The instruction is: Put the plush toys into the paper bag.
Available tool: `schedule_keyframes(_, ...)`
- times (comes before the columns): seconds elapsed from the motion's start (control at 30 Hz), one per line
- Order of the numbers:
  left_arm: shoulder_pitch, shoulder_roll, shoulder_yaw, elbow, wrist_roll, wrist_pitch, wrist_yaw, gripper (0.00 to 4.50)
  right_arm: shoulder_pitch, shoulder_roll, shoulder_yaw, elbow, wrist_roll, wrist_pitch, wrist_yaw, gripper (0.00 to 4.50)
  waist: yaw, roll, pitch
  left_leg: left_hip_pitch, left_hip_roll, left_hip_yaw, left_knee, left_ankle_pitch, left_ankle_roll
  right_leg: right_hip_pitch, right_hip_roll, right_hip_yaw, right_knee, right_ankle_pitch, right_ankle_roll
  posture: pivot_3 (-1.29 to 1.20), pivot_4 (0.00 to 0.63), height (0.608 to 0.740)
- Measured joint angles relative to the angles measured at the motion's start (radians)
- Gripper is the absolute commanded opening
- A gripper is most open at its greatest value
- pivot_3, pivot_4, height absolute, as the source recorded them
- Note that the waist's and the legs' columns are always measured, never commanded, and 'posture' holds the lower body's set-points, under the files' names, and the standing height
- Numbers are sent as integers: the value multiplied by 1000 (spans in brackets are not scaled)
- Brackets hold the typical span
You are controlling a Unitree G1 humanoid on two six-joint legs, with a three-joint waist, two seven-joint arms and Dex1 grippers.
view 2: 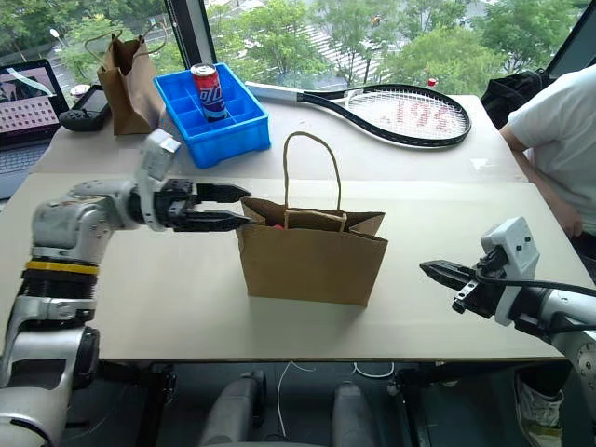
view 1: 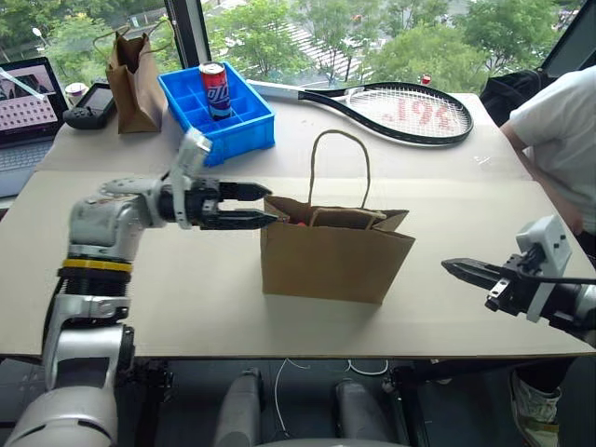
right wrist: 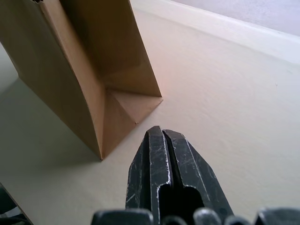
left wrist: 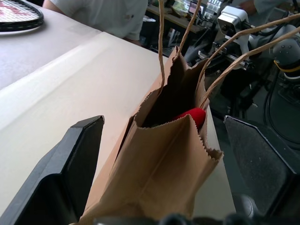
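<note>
The paper bag (view 1: 326, 256) stood upright holding a red plush toy (left wrist: 193, 115), left gripper (view 1: 265, 206) spread, right gripper (view 2: 430, 270) pressed together.

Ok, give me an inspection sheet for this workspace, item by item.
Surface: pale table, bare around the bag.
Job's things: paper bag upright, mouth open; red plush toy inside; green toy not visible.
Clutter: blue bin holding a can, darker paper bag, tennis racket, laptop, black handheld device.
Grippers: left gripper open at the bag's end; right gripper shut, apart from the bag.
Cables: white cable under the table.
Surroundings: window with trees; seated person.
</note>
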Motion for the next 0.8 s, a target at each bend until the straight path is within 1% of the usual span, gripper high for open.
schedule_keyframes(0.07, 59, 35, 54, -34, -13, 8, 33, 4420, 2, 10, 1, 27, -12, -28, 18, 0, 1, 0, 0, 0, 0, 0, 0, 0, 0, 0, 0, 0, 0, 0, 0, 0, 150, 740)
schedule_keyframes(0.13, 177, 81, 90, -101, 19, -48, 82, 4420, 1, 35, 4, 55, -32, -92, 42, 0, 2, 0, 0, 1, 0, 0, 0, -4, -7, 1, -1, 0, -1, 0, 0, 0, 150, 740)
schedule_keyframes(0.2, 278, 73, 108, -139, 85, -142, 173, 4420, -2, 63, 4, 86, -62, -162, 47, 0, 8, 0, 0, 1, 0, 1, 0, -5, -8, 1, -1, -1, -1, 0, 0, 0, 150, 740)
schedule_keyframes(0.27, 321, 23, 135, -142, 125, -181, 302, 4500, -15, 91, 6, 112, -81, -212, 46, 604, 17, 0, 0, 1, 0, 1, 1, -5, -8, 0, -1, -1, -2, 0, 0, 0, 150, 740)
schedule_keyframes(0.3, 341, -1, 156, -150, 139, -200, 354, 4500, -24, 103, 7, 117, -85, -229, 46, 818, 19, 0, 0, 1, 0, 1, 1, -5, -8, 0, -2, -1, -3, 0, 1, 0, 150, 740)
schedule_keyframes(0.37, 425, -20, 189, -209, 164, -248, 442, 4500, -35, 118, 17, 125, -94, -261, 47, 1495, 18, 0, 0, 1, 0, 2, 1, -5, -8, 1, -2, 0, -3, 1, 0, 0, 150, 740)
schedule_keyframes(0.43, 493, -39, 193, -254, 169, -262, 476, 4500, -36, 127, 28, 136, -97, -276, 46, 2190, 17, 0, 0, 1, 0, 3, 0, -5, -8, 0, -3, 0, -3, 3, -4, 0, 150, 740)
schedule_keyframes(0.47, 537, -55, 192, -287, 168, -265, 492, 4500, -37, 130, 39, 142, -102, -280, 47, 2547, 16, 0, 0, 1, 0, 3, 0, -5, -8, 0, -3, 0, -3, 4, -4, 0, 150, 740)
schedule_keyframes(0.5, 559, -66, 186, -300, 167, -265, 499, 4500, -36, 132, 39, 146, -104, -281, 47, 2836, 16, 0, 0, 1, 0, 3, 0, -5, -8, 0, -3, 0, -3, 4, -4, 0, 150, 740)
schedule_keyframes(0.53, 584, -71, 181, -318, 166, -266, 508, 4500, -40, 132, 42, 153, -105, -284, 49, 3232, 18, 0, 0, 0, 0, 3, -1, -5, -8, -1, -3, -1, -3, 4, -4, 0, 150, 740)
schedule_keyframes(0.63, 653, -85, 183, -384, 150, -265, 529, 4500, -43, 131, 42, 178, -111, -294, 56, 4236, 19, 0, 0, 1, 0, 4, -1, -5, -9, -1, -3, 0, -3, 3, -4, 0, 150, 740)
schedule_keyframes(0.67, 671, -94, 182, -398, 143, -265, 532, 4500, -44, 131, 42, 185, -112, -296, 57, 4445, 19, 0, 0, 1, 0, 4, -1, -5, -9, -1, -3, 0, -3, 3, -4, 0, 150, 740)
schedule_keyframes(0.8, 705, -108, 182, -412, 128, -265, 552, 4500, -46, 131, 42, 195, -113, -304, 63, 4445, 19, 0, 0, 1, 0, 4, -1, -5, -9, -1, -3, 0, -3, 2, -3, 0, 150, 740)
